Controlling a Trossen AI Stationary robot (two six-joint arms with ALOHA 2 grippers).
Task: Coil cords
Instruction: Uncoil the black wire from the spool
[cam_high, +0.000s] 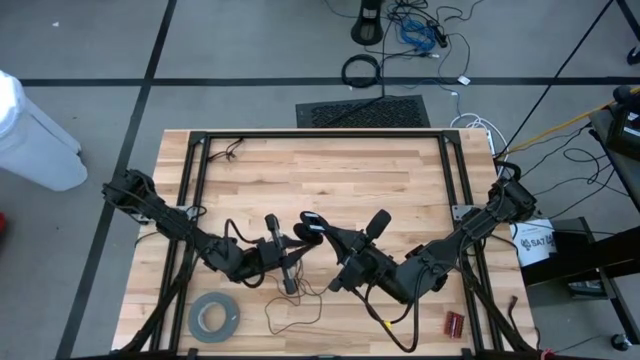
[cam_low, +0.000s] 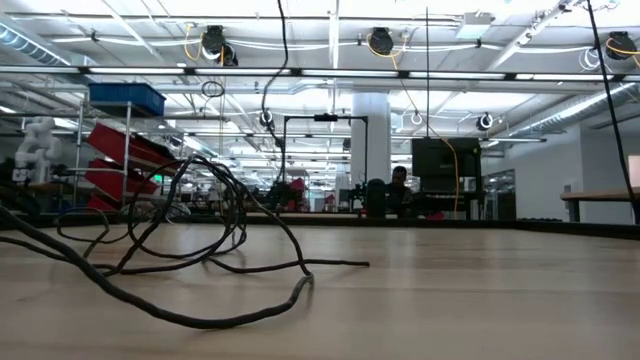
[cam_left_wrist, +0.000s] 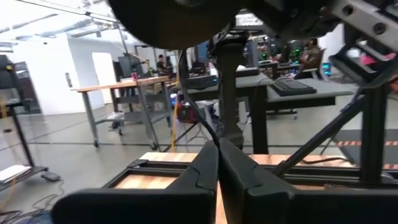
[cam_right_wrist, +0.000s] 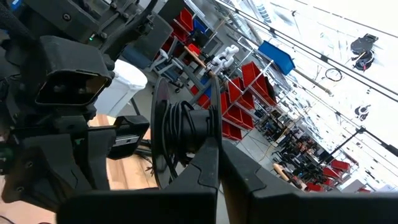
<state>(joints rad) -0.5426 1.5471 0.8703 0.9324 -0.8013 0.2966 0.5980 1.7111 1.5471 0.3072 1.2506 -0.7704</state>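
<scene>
Left gripper (cam_high: 297, 238) jaws closed on the thin dark wire (cam_high: 290, 315) mid-worktop, right gripper (cam_high: 312, 222) jaws clamping the small round black plastic disc (cam_right_wrist: 163, 134), grey tape roll (cam_high: 214, 317) near the front edge

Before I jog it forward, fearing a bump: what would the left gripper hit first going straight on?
Probably the right arm's dark upright part, far beyond the left gripper shut on the thin wire; depth unclear.
</scene>
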